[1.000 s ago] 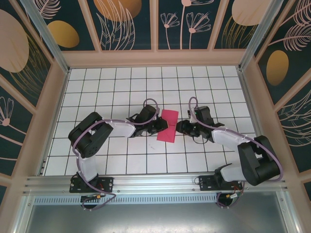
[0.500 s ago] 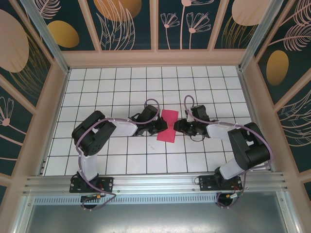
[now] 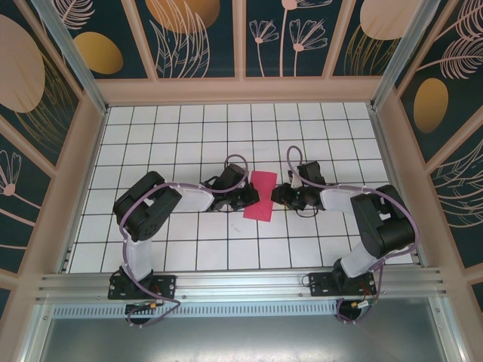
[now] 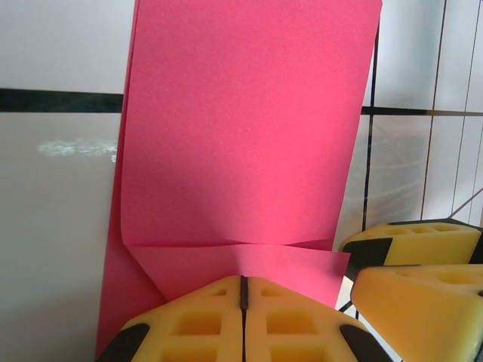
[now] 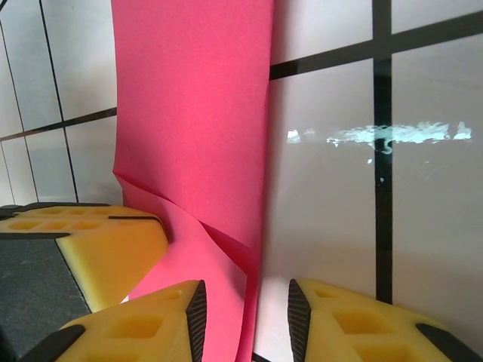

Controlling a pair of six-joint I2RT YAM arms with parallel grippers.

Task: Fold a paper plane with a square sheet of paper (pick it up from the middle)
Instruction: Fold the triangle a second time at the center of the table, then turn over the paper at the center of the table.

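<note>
The square sheet of paper [image 3: 261, 195] is magenta-pink and lies folded into a narrow oblong on the middle tiles. My left gripper [image 3: 247, 197] is at its left edge. In the left wrist view the gripper [image 4: 242, 283] is shut, with the sheet [image 4: 241, 136] pinched at the tips and a crease just ahead of them. My right gripper [image 3: 278, 197] is at the right edge. In the right wrist view it [image 5: 245, 309] is open, and the edge of the sheet [image 5: 196, 113] runs between its fingers. A paper plane is out of view.
The white tiled floor [image 3: 226, 249] is boxed in by a low pale rail [image 3: 241, 90] and patterned walls. Both arms reach inward and their grippers nearly meet over the paper. The right gripper's yellow fingers [image 4: 411, 253] show close beside the left one.
The right gripper slid left to the paper's edge, its elbow swung in and its jaws narrowed. The left gripper closed fully at the left edge. The paper stayed in place.
</note>
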